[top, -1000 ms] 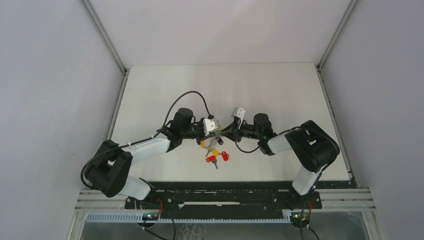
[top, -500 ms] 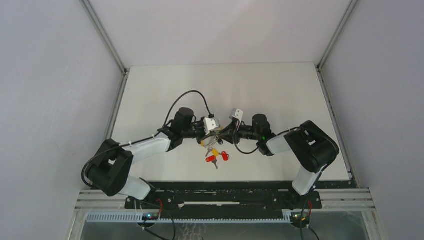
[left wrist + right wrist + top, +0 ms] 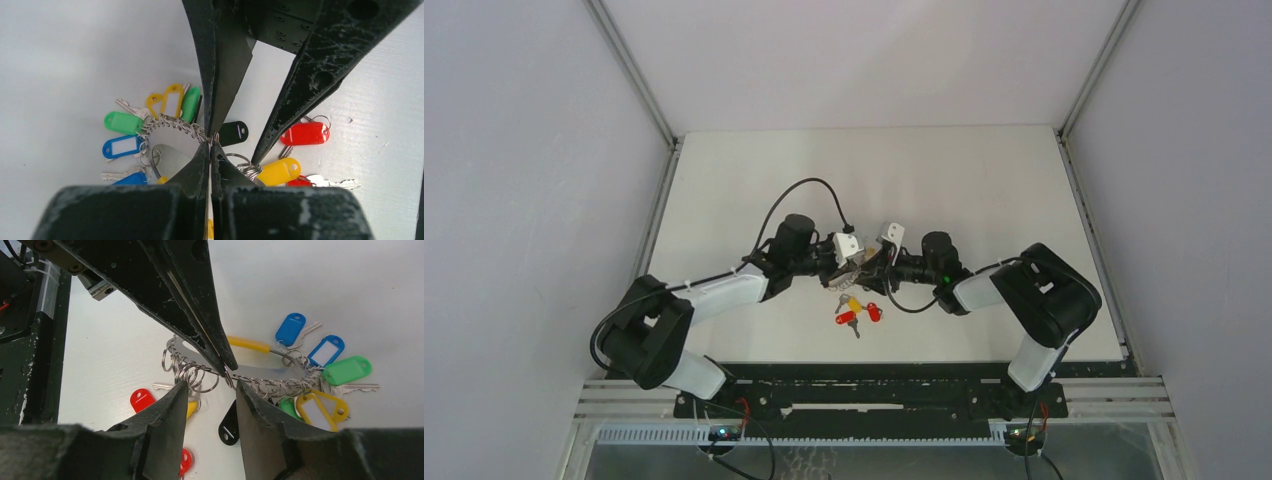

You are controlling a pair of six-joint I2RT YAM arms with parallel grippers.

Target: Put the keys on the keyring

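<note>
Left wrist: left claw point(image 3: 212, 144) clamped on keyring point(image 3: 172, 124).

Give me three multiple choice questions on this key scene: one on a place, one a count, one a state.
1. Where do the red-tagged keys lie? A: on the table, its near half. B: in a drawer. C: atop an arm.
2. How many red tags show? A: one. B: two. C: five.
3. How do the jaws stand? A: both open. B: left gripper shut on the keyring, right gripper open. C: both shut.
Key: A, top view shows them toward the bases; B, two red ovals; B, left jaws pinch the ring, right ones gape.
</note>
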